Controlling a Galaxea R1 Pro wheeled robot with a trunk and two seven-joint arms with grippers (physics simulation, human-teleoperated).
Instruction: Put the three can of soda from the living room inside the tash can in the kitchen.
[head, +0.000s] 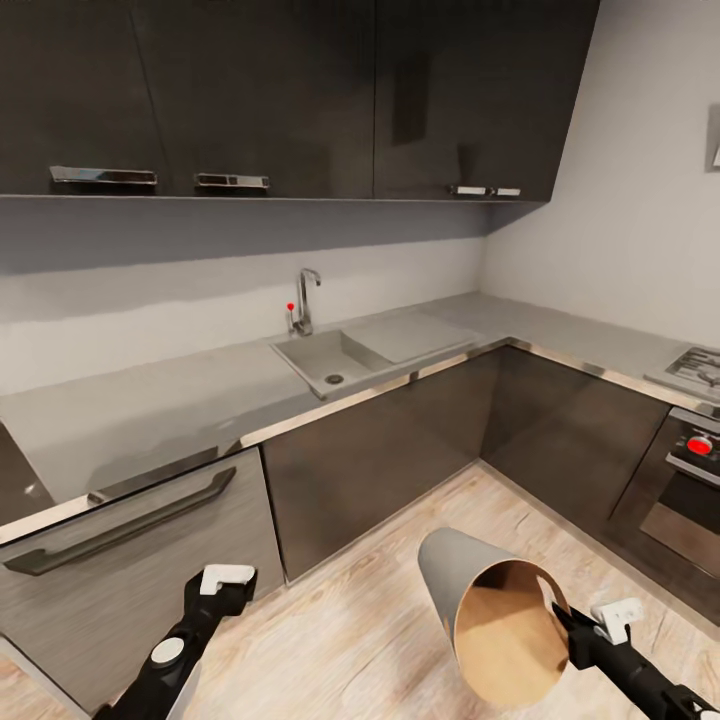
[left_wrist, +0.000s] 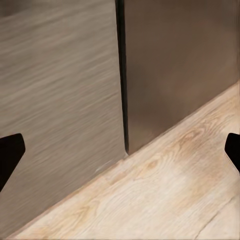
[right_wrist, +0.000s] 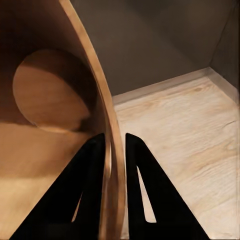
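R gripper (head: 572, 622) fingers are pinching the tash can (head: 470, 585) rim, tilting it off floor (prob for repositioning), w/ L gripper (head: 222, 580) fingers spread wide, empty.

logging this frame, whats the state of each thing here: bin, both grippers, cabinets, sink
tash can: lifted off the floor, tipped on its side, mouth toward the camera, no can visible inside
right gripper: shut on the tash can's rim
left gripper: open, holding nothing
upper cabinets: doors closed
sink: no water visible

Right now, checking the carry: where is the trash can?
In the head view, the trash can is at lower right, tilted above the kitchen floor, its rim pinched by the right gripper.
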